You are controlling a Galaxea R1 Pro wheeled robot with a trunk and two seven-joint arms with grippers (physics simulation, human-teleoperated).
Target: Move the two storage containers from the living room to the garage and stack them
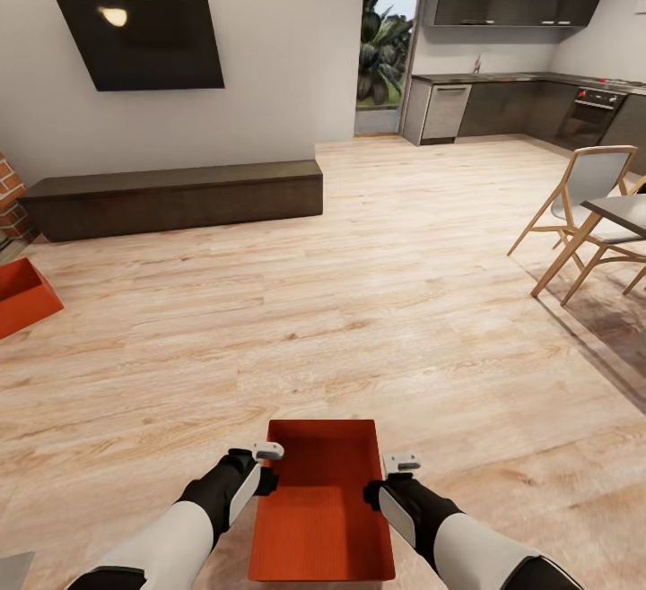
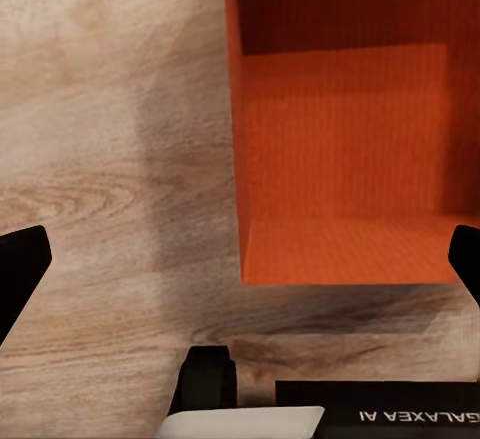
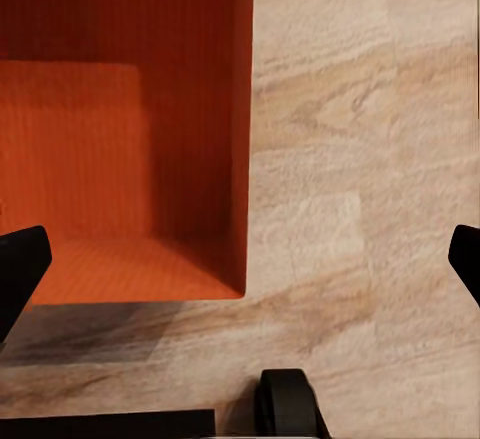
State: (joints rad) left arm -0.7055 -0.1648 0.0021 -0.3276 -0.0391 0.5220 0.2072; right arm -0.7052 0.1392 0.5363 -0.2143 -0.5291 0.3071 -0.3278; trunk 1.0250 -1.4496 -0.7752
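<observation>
I am in the living room, on light wood planks (image 1: 377, 303). One orange-red storage container (image 1: 323, 505) sits low in front of me between both arms. My left gripper (image 1: 266, 481) is open, its fingers astride the bin's left wall (image 2: 238, 159). On the other side, my right gripper (image 1: 375, 493) is open too, astride the right wall (image 3: 245, 139). In each wrist view the black fingertips (image 2: 20, 259) (image 3: 22, 259) stand wide apart. The second storage container (image 1: 22, 296) lies on the planks at the far left, partly cut off. The garage and its floor are out of view.
A long dark low bench (image 1: 175, 198) runs along the wall under a black TV (image 1: 144, 39). A wooden chair (image 1: 574, 204) and a table edge (image 1: 624, 213) stand at the right. Kitchen cabinets (image 1: 529, 106) line the back, and brickwork (image 1: 7, 195) shows at the left edge.
</observation>
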